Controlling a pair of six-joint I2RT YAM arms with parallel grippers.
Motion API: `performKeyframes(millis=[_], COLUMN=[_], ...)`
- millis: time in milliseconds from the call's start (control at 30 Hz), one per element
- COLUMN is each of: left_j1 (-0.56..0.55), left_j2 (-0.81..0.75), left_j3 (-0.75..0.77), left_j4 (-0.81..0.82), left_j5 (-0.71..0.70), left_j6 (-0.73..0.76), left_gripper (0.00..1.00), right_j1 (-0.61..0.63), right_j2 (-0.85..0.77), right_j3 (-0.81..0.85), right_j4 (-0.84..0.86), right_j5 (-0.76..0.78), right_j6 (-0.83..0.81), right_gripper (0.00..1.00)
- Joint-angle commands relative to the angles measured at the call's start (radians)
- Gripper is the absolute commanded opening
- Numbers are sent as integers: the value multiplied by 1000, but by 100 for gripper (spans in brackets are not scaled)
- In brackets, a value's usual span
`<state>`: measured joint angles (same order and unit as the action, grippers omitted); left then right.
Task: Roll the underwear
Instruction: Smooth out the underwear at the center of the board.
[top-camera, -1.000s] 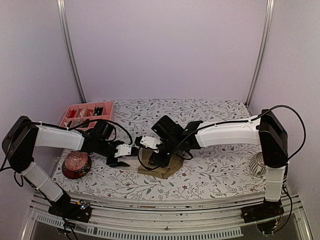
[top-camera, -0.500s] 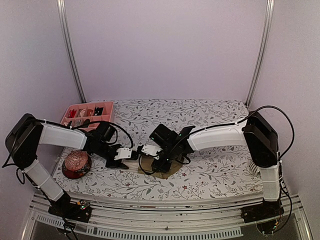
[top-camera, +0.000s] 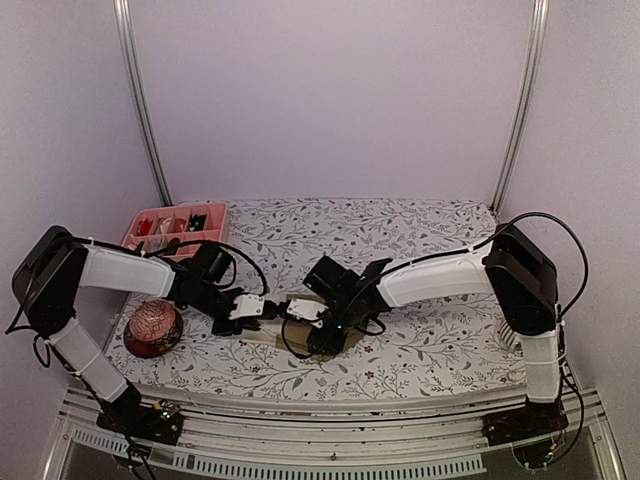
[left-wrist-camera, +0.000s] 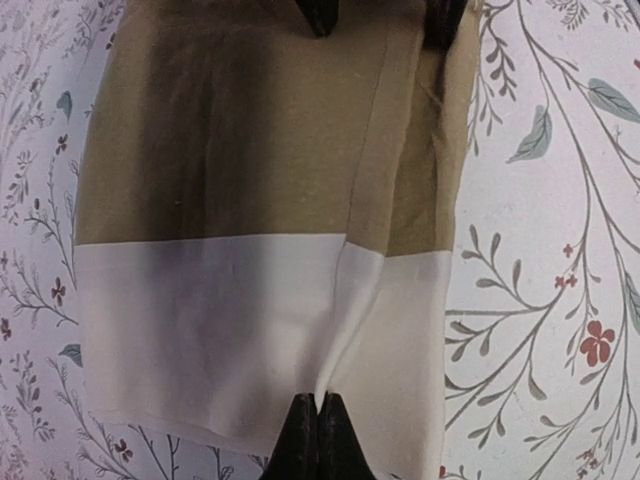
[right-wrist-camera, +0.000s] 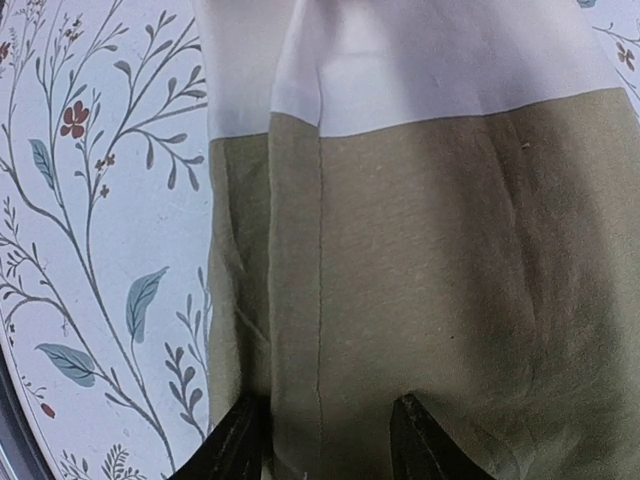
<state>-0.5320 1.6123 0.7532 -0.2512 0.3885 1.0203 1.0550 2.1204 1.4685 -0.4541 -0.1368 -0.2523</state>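
The tan-beige underwear (left-wrist-camera: 250, 150) lies folded flat on the floral tablecloth, its pale band (left-wrist-camera: 210, 320) toward my left gripper. My left gripper (left-wrist-camera: 318, 405) is shut, pinching a raised fold of that band at its near edge. In the right wrist view, my right gripper (right-wrist-camera: 325, 440) is open and straddles a folded strip of the tan cloth (right-wrist-camera: 420, 250) at the opposite end. Its fingertips (left-wrist-camera: 318, 15) show at the top of the left wrist view. From above, the two grippers (top-camera: 268, 312) (top-camera: 312, 335) meet over the underwear (top-camera: 345, 343), which they mostly hide.
A pink compartment tray (top-camera: 170, 225) stands at the back left. A dark red bowl (top-camera: 152, 328) sits beside the left arm. A white ribbed object (top-camera: 512, 330) lies behind the right arm near the table's right edge.
My left gripper has shut on the pale band. Both grippers have come down over the underwear, the right arm shifting toward the near edge.
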Motion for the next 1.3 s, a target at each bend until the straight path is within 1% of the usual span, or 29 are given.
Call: performKeyframes(millis=[0, 133, 233, 367, 433, 533, 600, 667, 867, 1033, 1067, 1100, 1133, 1267], left_j1=[6, 6, 6, 6, 6, 6, 6, 6, 6, 6, 6, 6, 7, 6], left_j2=[-4, -6, -10, -12, -15, -21, -27, -34, -44, -49, -49, -49, -48, -40], left_j3=[15, 18, 20, 20, 21, 24, 27, 29, 25, 22, 22, 21, 21, 22], left_j4=[6, 10, 9, 6, 5, 6, 5, 6, 6, 2, 3, 3, 3, 2], left_j5=[17, 14, 15, 11, 12, 16, 21, 25, 24, 24, 24, 24, 24, 24], left_j6=[-18, -24, -26, -28, -28, -33, -37, -39, -39, -39, -39, -40, -40, -39], left_gripper=[0, 0, 0, 0, 0, 0, 0, 0, 0, 0, 0, 0, 0, 0], right_j1=[7, 7, 8, 9, 11, 12, 13, 14, 13, 14, 14, 15, 16, 19], right_j2=[-71, -66, -53, -55, -62, -81, -96, -109, -134, -124, -119, -115, -110, -89], right_j3=[-56, -75, -74, -73, -69, -67, -66, -64, -72, -76, -76, -77, -77, -77], right_j4=[37, 41, 39, 44, 44, 46, 45, 42, 26, 19, 19, 20, 21, 22], right_j5=[-41, -19, 5, 16, 16, 13, 11, 9, 12, 4, 2, 0, 2, 14], right_j6=[-8, -3, 1, -1, -3, -6, -7, -8, -7, -5, -4, -4, -4, -4], right_gripper=[46, 46, 42, 35, 28, 21, 20, 16, 17, 15, 18, 23, 25, 28])
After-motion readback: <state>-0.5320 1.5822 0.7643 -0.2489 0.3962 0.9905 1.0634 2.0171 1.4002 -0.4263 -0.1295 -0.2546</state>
